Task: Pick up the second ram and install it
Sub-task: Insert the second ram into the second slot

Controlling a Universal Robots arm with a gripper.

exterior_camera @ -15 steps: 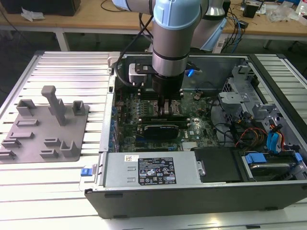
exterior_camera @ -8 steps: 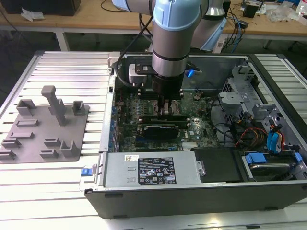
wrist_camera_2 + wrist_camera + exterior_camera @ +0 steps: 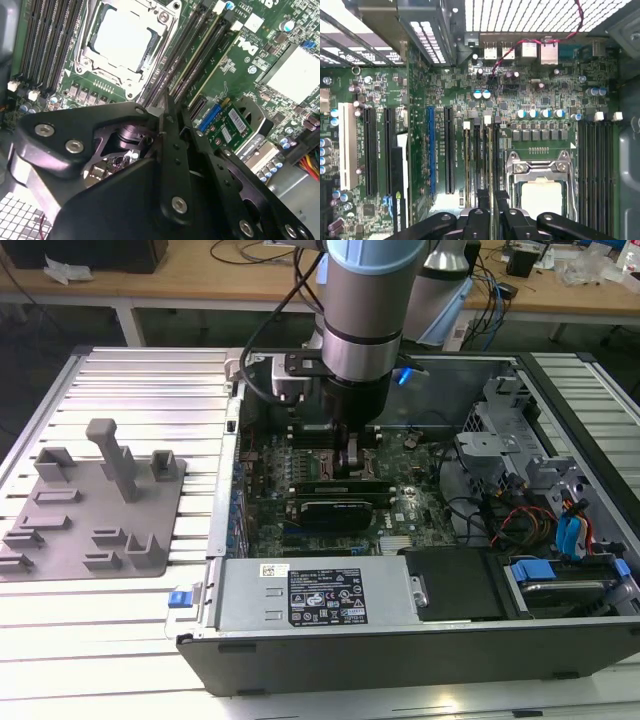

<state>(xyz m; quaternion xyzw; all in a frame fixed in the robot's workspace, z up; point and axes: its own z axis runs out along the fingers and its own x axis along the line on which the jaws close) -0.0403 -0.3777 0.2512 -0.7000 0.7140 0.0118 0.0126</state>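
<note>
My gripper (image 3: 352, 462) is down inside the open computer case (image 3: 400, 640), over the motherboard's memory slots beside the processor socket (image 3: 540, 192). In both wrist views its fingers stand almost together, shut on a thin edge-on stick. That stick is the second ram (image 3: 490, 152), upright in line with a slot. Its pale top edge (image 3: 192, 67) runs away from the fingertips (image 3: 167, 107). Another stick stands in a neighbouring slot (image 3: 468, 155). The part of the ram between the fingers is hidden.
A black expansion card (image 3: 335, 508) lies across the board just in front of the gripper. The grey fixture block (image 3: 95, 510) sits on the slatted table at the exterior view's left. The power supply (image 3: 320, 595), drive cage (image 3: 500, 430) and cables crowd the case.
</note>
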